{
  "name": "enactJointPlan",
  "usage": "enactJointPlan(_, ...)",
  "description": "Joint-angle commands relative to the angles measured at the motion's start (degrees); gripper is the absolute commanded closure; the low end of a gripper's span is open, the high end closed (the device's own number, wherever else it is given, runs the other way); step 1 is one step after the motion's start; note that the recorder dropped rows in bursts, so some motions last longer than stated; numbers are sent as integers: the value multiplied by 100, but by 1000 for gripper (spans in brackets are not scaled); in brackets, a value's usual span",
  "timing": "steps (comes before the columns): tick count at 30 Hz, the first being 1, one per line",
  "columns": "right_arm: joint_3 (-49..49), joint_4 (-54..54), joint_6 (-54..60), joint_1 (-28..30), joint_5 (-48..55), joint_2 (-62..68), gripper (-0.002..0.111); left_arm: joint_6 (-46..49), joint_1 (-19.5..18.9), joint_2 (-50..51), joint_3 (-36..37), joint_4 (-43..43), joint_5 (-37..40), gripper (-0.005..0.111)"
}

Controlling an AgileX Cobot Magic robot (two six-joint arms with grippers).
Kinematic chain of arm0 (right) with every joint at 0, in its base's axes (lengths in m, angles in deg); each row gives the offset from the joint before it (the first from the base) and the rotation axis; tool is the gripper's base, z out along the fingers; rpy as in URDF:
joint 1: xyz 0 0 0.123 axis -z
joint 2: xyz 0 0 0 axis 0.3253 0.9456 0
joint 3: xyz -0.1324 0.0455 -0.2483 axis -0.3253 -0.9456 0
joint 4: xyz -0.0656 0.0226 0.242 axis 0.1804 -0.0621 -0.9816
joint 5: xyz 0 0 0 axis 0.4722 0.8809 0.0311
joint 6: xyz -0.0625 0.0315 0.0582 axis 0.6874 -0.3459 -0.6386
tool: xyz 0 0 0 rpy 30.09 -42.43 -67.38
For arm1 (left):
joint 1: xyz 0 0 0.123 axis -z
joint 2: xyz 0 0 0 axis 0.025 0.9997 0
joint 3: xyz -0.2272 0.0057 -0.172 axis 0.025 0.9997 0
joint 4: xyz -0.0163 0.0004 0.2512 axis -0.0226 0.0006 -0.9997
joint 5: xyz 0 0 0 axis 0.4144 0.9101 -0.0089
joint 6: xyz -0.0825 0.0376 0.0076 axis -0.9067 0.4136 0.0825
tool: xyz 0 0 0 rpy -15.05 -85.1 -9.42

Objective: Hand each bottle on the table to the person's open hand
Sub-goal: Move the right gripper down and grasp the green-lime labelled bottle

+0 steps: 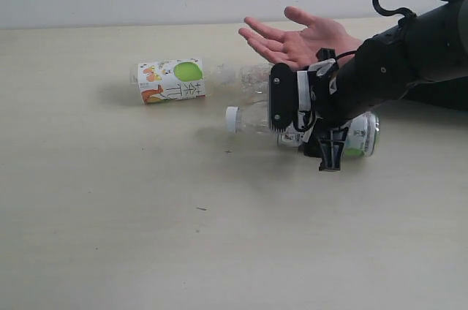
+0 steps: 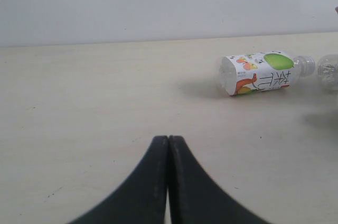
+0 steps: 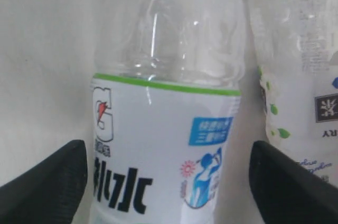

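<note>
White-capped bottle point(image 1: 252, 118) lies on its side on the table point(image 1: 146, 237), near the open hand point(image 1: 300, 39); right gripper point(image 3: 169, 182) jaws apart, straddling its labelled middle; likely empty, light, thin-walled, slick, so clamp there gently; left gripper point(image 2: 168, 182) pressed together.

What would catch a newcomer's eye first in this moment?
The black right gripper, jaws open, straddles a lying white-and-blue-labelled bottle right of centre in the exterior view. Just behind it a person's open hand is held palm up. Further left, a white-labelled bottle with a green spot lies on its side.
</note>
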Motion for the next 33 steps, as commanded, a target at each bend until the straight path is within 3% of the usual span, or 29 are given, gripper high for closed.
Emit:
enactJointPlan(1, 32, -17, 30, 20, -126, -4, 30, -13, -9, -27, 18, -7, -27, 104)
enactJointPlan(33, 32, -28, -507, 20, -407, 256, 33, -13, -9, -27, 18, -7, -27, 104)
